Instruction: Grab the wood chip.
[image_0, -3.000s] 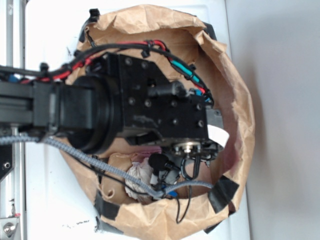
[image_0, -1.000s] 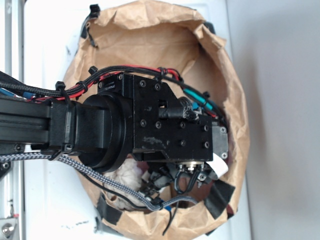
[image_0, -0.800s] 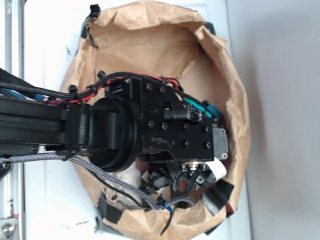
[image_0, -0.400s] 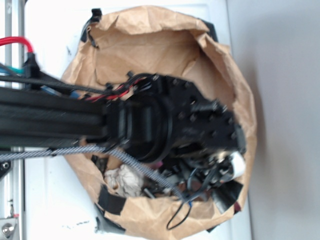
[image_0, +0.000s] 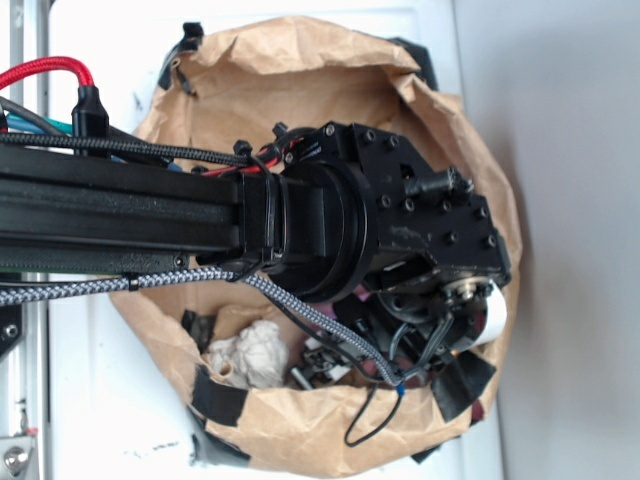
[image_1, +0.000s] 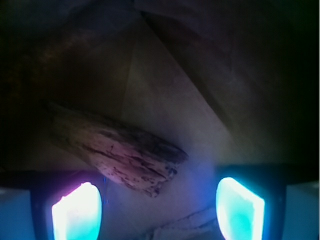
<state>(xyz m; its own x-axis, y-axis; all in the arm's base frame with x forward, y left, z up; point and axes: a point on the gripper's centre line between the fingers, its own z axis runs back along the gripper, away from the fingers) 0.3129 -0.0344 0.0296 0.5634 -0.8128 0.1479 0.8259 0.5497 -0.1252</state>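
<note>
Pincer: gripper (image_1: 157, 207) hangs low inside the paper-lined bowl, its jaws spread apart with nothing between them; the two lit fingertips (image_1: 77, 212) show at the bottom corners of the wrist view.
Wood chip: the wood chip (image_1: 117, 152) lies flat on the brown paper floor, a long rough piece set on a slant, its lower end near the middle of the gap.
Exterior view: the arm (image_0: 120, 215) and wrist block cover most of the bowl, so the chip is hidden there.
Step in hand: my judgement is that the approach is almost complete and the closing is not yet done.
How to do it well: bring the gap over the middle of the chip, which now sits left of centre; turn the wrist so the jaws cross its narrow width; go down until the tips are at the paper, then close slowly.
Risk: the left tip may land on top of the chip and push it instead of passing beside it.
Surface: crumpled brown paper (image_0: 300, 95) with creases, soft, so the chip can slide or tilt.
Room: white table (image_0: 100, 400) under the bowl; black tape (image_0: 222, 397) holds the paper rim; a crumpled paper wad (image_0: 250, 355) rests near the rim, apart from the gripper.
</note>
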